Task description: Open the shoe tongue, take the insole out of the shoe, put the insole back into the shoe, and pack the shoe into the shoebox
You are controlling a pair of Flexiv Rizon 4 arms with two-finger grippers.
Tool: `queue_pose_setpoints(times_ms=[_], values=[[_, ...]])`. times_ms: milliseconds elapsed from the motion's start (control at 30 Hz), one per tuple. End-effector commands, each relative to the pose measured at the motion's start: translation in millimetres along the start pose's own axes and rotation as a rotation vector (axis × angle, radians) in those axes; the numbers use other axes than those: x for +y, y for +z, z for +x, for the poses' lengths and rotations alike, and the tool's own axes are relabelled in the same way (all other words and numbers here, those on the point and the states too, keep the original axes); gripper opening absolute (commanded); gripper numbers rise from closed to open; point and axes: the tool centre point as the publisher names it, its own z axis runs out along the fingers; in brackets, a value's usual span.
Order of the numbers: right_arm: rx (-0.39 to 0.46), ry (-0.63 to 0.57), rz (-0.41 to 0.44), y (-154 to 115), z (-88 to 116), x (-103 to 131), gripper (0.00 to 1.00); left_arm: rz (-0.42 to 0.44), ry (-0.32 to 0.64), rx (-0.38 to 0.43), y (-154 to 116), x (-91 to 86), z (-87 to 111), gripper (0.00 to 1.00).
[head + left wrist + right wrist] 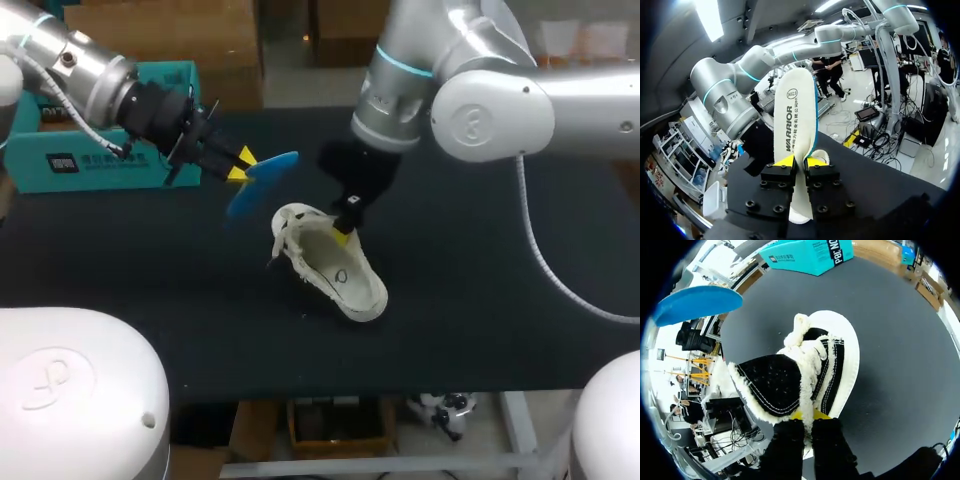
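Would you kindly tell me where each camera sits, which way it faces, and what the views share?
Head view: fixed above and behind, looking down on the table; left gripper and right gripper enter from the sides.
Left wrist view: on the left wrist, looking along the left gripper, shut on the insole, toward the right arm.
Right wrist view: on the right wrist, looking down the right gripper, shut on the shoe.
Shared: all three show the insole; head and right wrist show the shoebox.

Fleece-lined shoe (335, 270), smooth insole (800, 125), matt table (480, 300)
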Motion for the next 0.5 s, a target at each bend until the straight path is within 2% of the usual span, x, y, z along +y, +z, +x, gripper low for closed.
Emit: queue_pose_setpoints(times_ms=[33,267,500], values=[[-0.011,0.048,-0.152,-4,11,-11,0.00,0.049,0.020,0.121,3,7.0,-15.0,0.00],[-0.003,0.173,-0.242,-2,26,-12,0.00,0.089,0.068,0.173,8,7.5,-30.3,0.00],[0.011,0.248,-0.329,9,32,-12,0.00,0.127,0.104,0.207,10,9.3,-38.1,0.00]])
